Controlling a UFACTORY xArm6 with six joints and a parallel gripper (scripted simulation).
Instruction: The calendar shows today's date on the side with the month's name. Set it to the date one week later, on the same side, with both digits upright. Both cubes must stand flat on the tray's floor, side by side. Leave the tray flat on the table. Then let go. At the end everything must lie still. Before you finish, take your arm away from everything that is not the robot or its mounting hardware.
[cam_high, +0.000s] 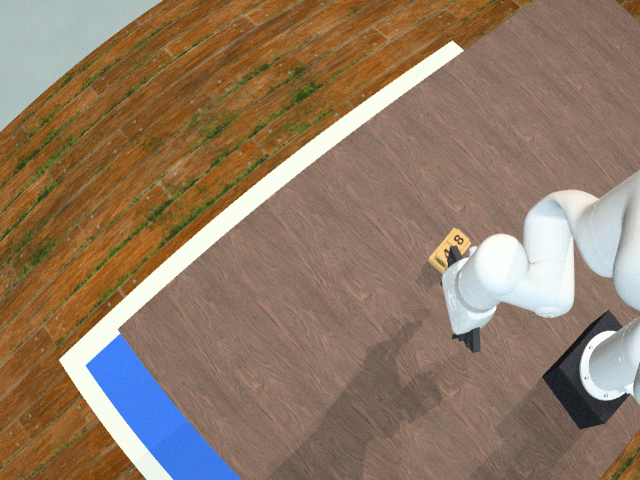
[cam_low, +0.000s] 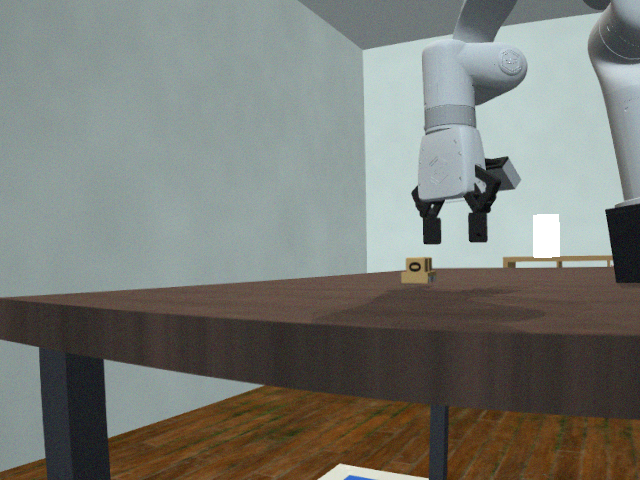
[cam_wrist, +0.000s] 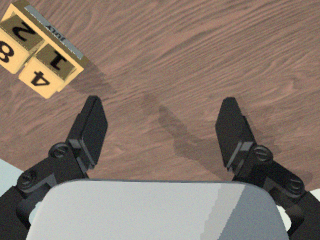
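Note:
The calendar tray (cam_high: 432, 262) (cam_low: 412, 278) (cam_wrist: 80, 68) stands flat on the table. Its JULY label (cam_wrist: 56, 33) faces the upper right of the wrist view. Two wooden cubes stand side by side in it. On the label side, one cube (cam_wrist: 39, 78) (cam_low: 415, 266) shows 1, with 4 on top and 0 on its outer end. The other cube (cam_high: 458, 239) (cam_wrist: 7, 53) shows 2, with 8 on top. Read from the label side, that is 12, both digits upright. My gripper (cam_low: 454, 237) (cam_wrist: 161, 111) is open and empty, above and to one side of the tray.
The brown table (cam_high: 330, 242) (cam_low: 258, 304) carries the tray. The arm's black base block (cam_high: 560, 374) (cam_low: 628, 248) stands at the right of the top and exterior views. A low wooden shelf (cam_low: 559, 259) is in the background. The arm's shadow falls across the table.

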